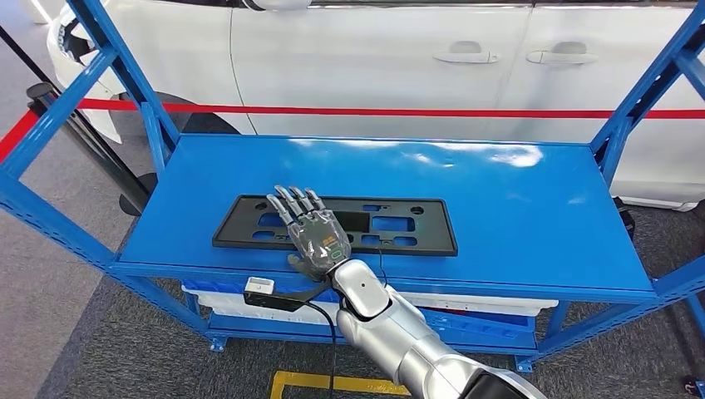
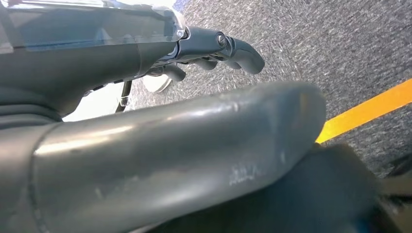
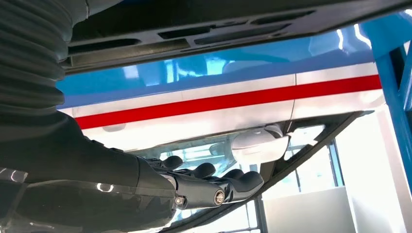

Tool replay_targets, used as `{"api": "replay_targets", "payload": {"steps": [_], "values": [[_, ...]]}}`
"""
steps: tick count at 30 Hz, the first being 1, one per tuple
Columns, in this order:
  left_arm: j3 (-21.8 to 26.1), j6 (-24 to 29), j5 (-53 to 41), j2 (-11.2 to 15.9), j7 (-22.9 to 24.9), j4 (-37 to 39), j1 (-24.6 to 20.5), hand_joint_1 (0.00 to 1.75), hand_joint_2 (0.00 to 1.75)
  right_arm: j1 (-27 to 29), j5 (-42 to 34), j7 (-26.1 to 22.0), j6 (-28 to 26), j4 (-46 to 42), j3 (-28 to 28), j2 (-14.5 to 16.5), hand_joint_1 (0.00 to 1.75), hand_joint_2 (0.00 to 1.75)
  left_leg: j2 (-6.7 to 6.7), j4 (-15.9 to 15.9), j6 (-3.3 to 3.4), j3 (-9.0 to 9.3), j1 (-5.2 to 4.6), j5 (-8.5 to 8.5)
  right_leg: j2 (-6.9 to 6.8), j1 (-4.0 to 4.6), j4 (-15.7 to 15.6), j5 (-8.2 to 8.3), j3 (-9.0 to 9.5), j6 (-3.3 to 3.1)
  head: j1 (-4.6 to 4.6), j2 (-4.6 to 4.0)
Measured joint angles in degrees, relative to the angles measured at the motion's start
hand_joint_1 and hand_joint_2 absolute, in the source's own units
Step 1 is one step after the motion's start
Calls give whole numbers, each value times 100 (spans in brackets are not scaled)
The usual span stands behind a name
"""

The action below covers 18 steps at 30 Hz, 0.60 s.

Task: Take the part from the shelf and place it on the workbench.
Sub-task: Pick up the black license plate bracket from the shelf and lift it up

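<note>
The right hand [image 1: 314, 237], fingers spread and holding nothing, hovers over the black part [image 1: 416, 226] on the blue shelf [image 1: 515, 208]; it should clasp the part's six-o'clock edge squarely.

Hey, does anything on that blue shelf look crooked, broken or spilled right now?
Nothing stands out. The black part lies flat on the blue shelf, roughly parallel to its front edge, with no visible damage or spill. The right hand is stretched over the part's near side, fingers extended.

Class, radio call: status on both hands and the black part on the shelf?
Right hand flat over black part, no grip yet. Left hand hanging over floor, fingers curled, nothing held. Part flat on blue shelf. Nothing in the way.
</note>
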Motion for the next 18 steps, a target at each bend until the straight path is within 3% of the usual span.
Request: {"api": "replay_targets", "payload": {"steps": [1,2,4,6,9,11,13,15,16,17,18], "values": [[18,0,4,1,4,0,3,0,0,21,1,0,10,-41,29,-1,0,175,0,90,11,-41,-4,24,-1,14,1,-7,6,-8,0,-1],[39,1,7,1,8,0,6,0,0,43,2,0,21,-98,64,-1,0,175,0,-40,31,22,-8,151,3,25,2,-14,17,-14,-1,-1],[86,3,14,2,16,0,15,0,0,76,5,0,52,-264,146,-1,0,175,0,-741,95,354,-28,522,17,36,3,-38,46,-6,-2,0],[124,8,27,-1,18,0,18,0,0,105,5,-2,109,-466,233,-2,0,175,-1,-1308,146,612,-64,692,23,54,14,-59,40,38,-1,1],[172,19,43,-11,18,0,17,0,0,192,-25,-7,224,-730,361,-5,0,175,-12,-1443,191,651,-78,675,21,60,3,-67,19,125,8,0],[204,23,34,-15,20,0,28,0,0,226,-40,-4,252,-857,425,-10,0,175,-5,-1496,247,686,-52,688,12,59,129,-168,-23,179,12,1],[222,27,-3,-18,13,0,27,0,0,229,-23,38,287,-921,473,-18,0,175,4,-1525,297,710,-45,690,5,52,678,-452,-292,218,16,1],[227,17,-82,-21,-3,0,18,0,0,224,50,172,382,-874,520,-32,0,175,4,-1524,318,710,-49,681,6,47,1389,-708,-690,236,20,1],[227,6,-133,-22,-9,0,16,0,0,207,97,264,424,-785,535,-38,0,175,1,-1524,320,714,-50,677,5,46,1546,-697,-803,238,21,1],[225,-8,-183,-22,-14,0,14,0,0,170,137,353,449,-660,544,-42,0,175,-5,-1523,317,721,-50,674,4,44,1498,-580,-814,233,21,1],[223,-25,-227,-23,-18,0,11,0,0,117,164,422,451,-515,546,-41,0,175,-11,-1522,311,732,-50,668,3,43,1228,-372,-709,220,22,0]]}}
